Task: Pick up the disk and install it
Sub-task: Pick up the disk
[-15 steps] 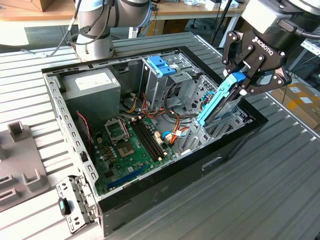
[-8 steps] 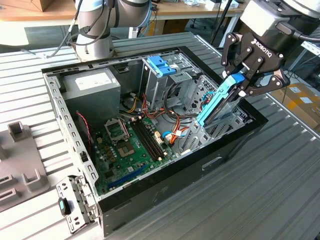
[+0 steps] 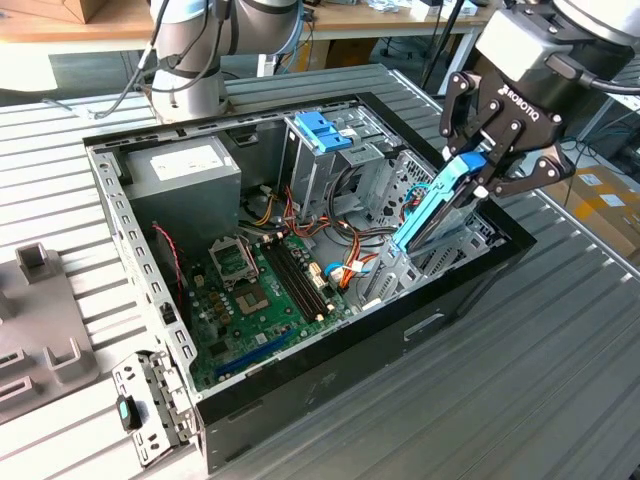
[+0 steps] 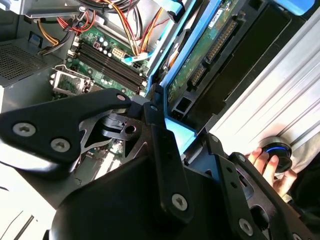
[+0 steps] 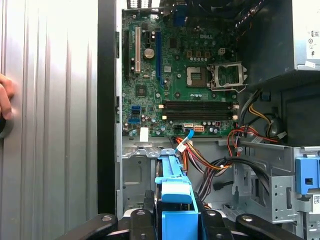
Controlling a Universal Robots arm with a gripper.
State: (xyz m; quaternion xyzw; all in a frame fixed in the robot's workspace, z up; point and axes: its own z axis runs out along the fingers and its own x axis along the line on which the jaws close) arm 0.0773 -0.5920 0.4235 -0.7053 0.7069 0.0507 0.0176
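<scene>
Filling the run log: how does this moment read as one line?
claw: shut on disk | disk: tilted, lower end inside computer case, not seated | hand: outside case

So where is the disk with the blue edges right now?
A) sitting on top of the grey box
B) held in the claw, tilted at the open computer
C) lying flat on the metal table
B: the claw is clamped on the disk, which leans at a slant with its lower end reaching into the open computer case.
</scene>
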